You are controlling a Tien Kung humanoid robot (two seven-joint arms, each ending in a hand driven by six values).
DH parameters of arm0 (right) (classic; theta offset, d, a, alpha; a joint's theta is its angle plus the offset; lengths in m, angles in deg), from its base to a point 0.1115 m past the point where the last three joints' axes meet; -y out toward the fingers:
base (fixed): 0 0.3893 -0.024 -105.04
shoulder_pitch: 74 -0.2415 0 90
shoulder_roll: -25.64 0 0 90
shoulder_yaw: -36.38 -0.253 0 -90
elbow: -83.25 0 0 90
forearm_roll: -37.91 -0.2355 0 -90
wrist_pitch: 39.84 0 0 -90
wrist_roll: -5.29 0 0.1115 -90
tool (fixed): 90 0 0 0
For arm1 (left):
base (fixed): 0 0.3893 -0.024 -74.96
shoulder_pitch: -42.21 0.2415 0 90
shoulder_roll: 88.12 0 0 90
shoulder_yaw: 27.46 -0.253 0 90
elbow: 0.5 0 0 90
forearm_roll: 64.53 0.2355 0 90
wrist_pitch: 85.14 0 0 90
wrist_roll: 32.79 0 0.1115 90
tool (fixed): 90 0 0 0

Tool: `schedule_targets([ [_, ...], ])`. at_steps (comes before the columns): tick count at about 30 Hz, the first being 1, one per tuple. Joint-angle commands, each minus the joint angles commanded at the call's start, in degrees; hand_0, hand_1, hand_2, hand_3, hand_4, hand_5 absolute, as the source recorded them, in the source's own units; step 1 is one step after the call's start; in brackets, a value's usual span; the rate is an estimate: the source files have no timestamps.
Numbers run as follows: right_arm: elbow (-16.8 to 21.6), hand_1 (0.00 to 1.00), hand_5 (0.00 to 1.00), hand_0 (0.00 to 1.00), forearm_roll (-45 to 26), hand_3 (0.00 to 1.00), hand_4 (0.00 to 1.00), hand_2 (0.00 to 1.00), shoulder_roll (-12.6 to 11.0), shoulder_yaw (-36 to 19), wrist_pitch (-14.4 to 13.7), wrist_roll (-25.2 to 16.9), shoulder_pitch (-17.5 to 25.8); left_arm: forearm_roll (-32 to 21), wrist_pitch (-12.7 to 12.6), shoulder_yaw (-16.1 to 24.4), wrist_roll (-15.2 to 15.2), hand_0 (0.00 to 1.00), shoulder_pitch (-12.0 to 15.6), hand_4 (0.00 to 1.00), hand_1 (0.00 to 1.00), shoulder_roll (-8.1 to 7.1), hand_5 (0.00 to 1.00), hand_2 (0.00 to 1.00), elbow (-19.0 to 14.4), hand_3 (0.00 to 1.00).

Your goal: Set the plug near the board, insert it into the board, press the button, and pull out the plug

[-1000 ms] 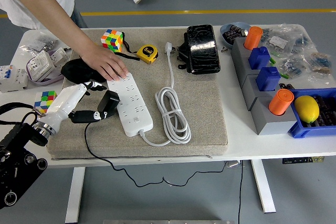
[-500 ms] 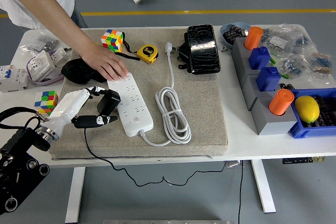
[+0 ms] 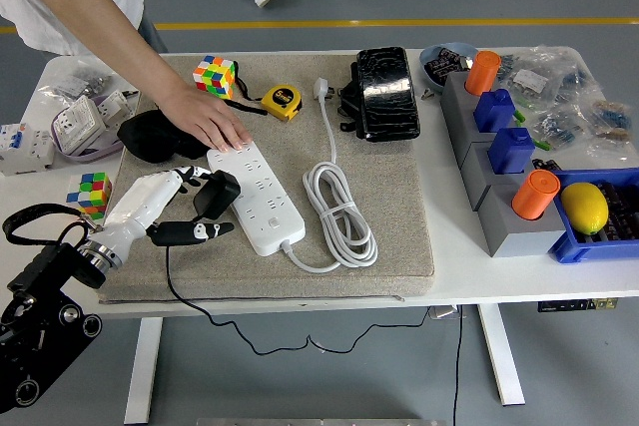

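White strip [image 3: 257,201]: lies slantwise on the grey mat [image 3: 399,216], left of the desk's centre, its far end toward the far-left corner; its coiled cord [image 3: 342,216] sits just to its right.
Plug [image 3: 217,195]: black, at the strip's left long edge, touching or nearly touching it; not seated in any socket. Its black cable [image 3: 180,291] trails over the near edge of the desk.
Left hand [image 3: 170,209]: white, reaching in from the near-left corner; fingers curled round the plug, thumb stretched below it, pinching it from both sides.
Right hand: not in view.
Person's hand [image 3: 205,119]: comes from the far-left corner, fingertips on the strip's far end, apparently steadying it.
Step in hand: the plug is already beside the strip, so insertion is the step under way, judged not yet done.
Next move: calls for turning the prongs down over a socket row, aligning them with the holes, then pressing straight in while the strip is held firm.
Risk: the strip may slide on the mat if the push goes sideways.
Button: too small to pick out with certainty.
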Motion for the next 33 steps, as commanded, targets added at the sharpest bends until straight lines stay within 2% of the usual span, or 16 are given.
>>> schedule_targets([
  [10,0.0,0.649,0.446,0.558,-0.1,0.532,0.907,0.624,-0.1,0.3,-0.1,-0.1,-0.1,0.5,-0.3,-1.0,0.4,0.529,-0.5,0.987,0.656,0.28,0.574,0.688,-0.9,0.718],
  [22,0.0,0.647,0.445,0.558,-0.1,0.531,0.905,0.621,-0.2,0.2,-0.2,-0.2,0.0,1.5,0.0,-2.0,1.6,0.529,-2.3,0.985,0.662,0.94,0.576,0.696,-0.8,0.719],
  [33,0.0,0.646,0.444,0.557,-0.2,0.530,0.904,0.618,-0.1,0.0,-0.2,-0.2,0.2,0.3,1.0,-1.2,4.1,0.532,-3.4,0.987,0.670,1.55,0.581,0.709,-0.5,0.727],
])
